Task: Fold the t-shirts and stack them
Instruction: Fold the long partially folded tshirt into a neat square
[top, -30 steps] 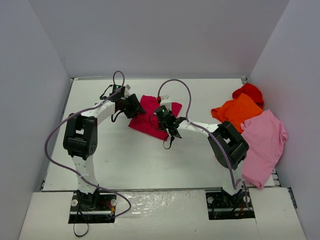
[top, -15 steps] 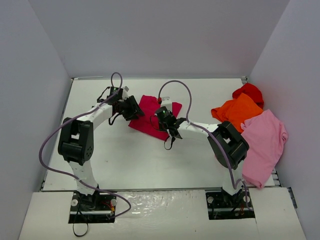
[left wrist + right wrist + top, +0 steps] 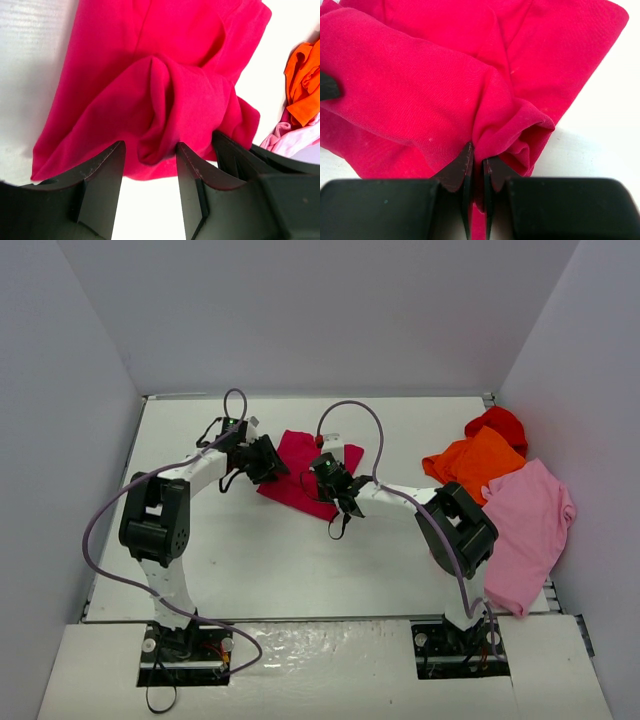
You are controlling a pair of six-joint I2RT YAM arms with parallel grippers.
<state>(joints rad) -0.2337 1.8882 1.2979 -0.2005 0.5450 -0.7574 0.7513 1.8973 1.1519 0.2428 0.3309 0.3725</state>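
The crimson t-shirt (image 3: 300, 480) lies bunched at mid-table, with a thick fold raised between the two grippers. My left gripper (image 3: 268, 458) is at its left edge with jaws open (image 3: 149, 152); the tip of a cloth fold (image 3: 152, 142) reaches between the fingers without being pinched. My right gripper (image 3: 335, 485) is shut on a gathered ridge of the crimson t-shirt (image 3: 500, 115), pinched flat between its fingertips (image 3: 477, 162). Orange (image 3: 478, 462), bright red (image 3: 500, 424) and light pink (image 3: 530, 520) t-shirts lie heaped at the right.
The pile of t-shirts at the right reaches the right wall, and the pink one hangs over the table's near right edge. Purple cables loop above both arms. White walls close in the table on three sides. Orange cloth (image 3: 302, 82) shows in the left wrist view.
The left arm's elbow has shifted a little to the left. Both grippers have stayed almost in place at the crimson t-shirt.
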